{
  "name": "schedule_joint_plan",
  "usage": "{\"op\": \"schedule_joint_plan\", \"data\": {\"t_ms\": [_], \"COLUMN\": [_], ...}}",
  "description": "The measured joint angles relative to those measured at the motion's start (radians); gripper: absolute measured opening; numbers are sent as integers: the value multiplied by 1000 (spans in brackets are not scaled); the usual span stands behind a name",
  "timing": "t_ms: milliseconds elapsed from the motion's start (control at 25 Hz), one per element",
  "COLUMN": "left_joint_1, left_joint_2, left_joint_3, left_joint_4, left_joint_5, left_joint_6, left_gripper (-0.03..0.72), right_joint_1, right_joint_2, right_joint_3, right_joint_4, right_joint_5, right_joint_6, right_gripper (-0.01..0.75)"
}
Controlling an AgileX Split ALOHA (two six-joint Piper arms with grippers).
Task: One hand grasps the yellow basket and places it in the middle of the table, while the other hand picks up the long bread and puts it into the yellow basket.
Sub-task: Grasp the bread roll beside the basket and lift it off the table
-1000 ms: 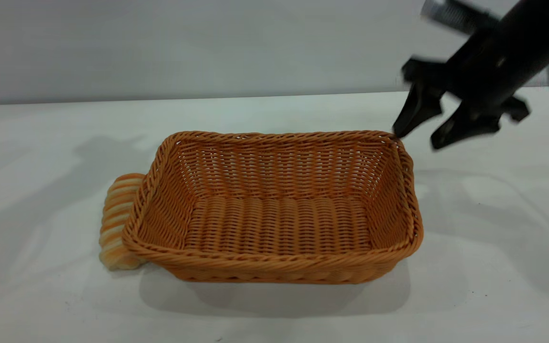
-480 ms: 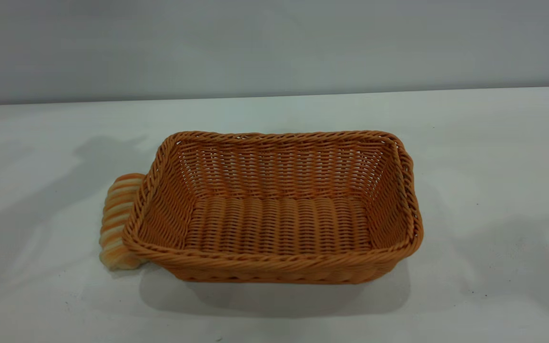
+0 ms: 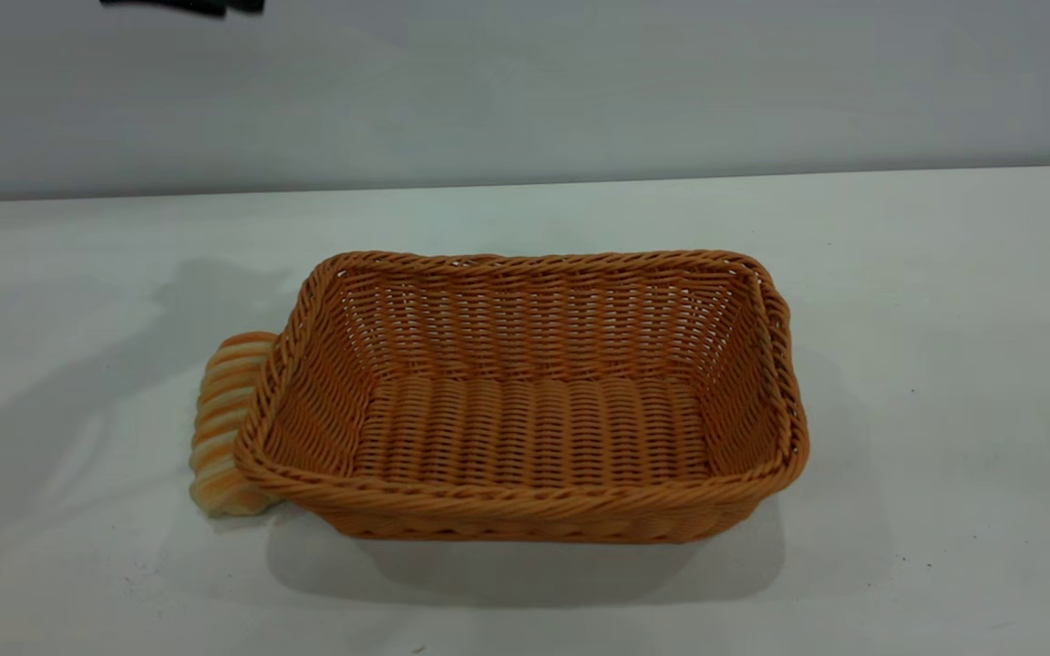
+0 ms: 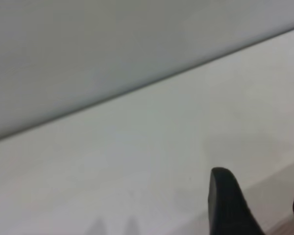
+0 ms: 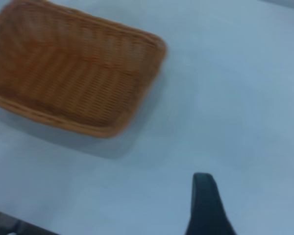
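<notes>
While the large rectangular orange-tan woven wicker basket [image 3: 534, 319] stands upright and empty near the middle of the wide white table [image 3: 944, 364], neither of my tools is anywhere near it. The small elongated loaf of bread with crosswise orange-brown and cream stripes [image 3: 224, 424] lies on the table at the basket's left short end. It is pressed up against the outside of the sloping wall, and the braided rim partly hides it.

My left tool [image 4: 264, 205] is spread: one black finger [image 4: 230, 205] shows whole, and the other is only an edge at the frame border, with mostly bare table between them. Its camera shows only table, the grey wall [image 3: 525, 82] and a small bit of the basket at the bottom right edge. In the exterior view a thin black sliver [image 3: 183, 5] at the upper left edge is probably part of that arm.

My right tool [image 5: 206, 205] hangs above bare table, well apart from the basket [image 5: 73, 73], which sits off to one side of it. This tool is spread.
</notes>
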Motion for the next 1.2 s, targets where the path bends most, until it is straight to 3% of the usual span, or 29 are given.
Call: {"op": "schedule_joint_plan", "data": {"t_ms": [280, 600, 960, 1200], "left_joint_1": [0, 16, 31, 31], "left_joint_2": [82, 187, 226, 227], "left_joint_3": [0, -1, -2, -2], "left_joint_4": [9, 36, 424, 479], "left_joint_5": [13, 105, 150, 211], "left_joint_6": [-73, -158, -461, -508], "left_gripper": [391, 390, 390, 390], "right_joint_1": [0, -2, -2, -3], "right_joint_2": [-141, -173, -302, -336], "right_joint_3": [8, 29, 123, 124], "right_joint_4": [-106, -106, -88, -97], "right_joint_5": [158, 209, 210, 212], "right_joint_6": [95, 105, 128, 128], "right_gripper": [465, 436, 421, 421]}}
